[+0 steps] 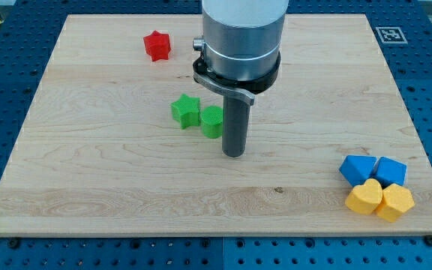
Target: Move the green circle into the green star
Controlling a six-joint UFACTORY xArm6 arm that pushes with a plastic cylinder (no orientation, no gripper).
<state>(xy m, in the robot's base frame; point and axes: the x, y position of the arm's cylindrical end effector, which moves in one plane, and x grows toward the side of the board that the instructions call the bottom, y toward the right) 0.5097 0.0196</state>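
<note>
The green circle [211, 121] is sitting near the frame's centre, touching the green star [185, 110] on its left; my tip [234, 154] is resting just right of the circle, holding nothing, being a bare rod; a red star [157, 46] is lying upper left; two blue blocks [373, 169] and a yellow heart and a yellow hexagon are clustering lower right on the board [88, 172].

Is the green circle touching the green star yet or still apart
Touching, as far as this view shows: the green circle sits against the green star on its right side, no board visible between them. My tip is just right of the circle.
</note>
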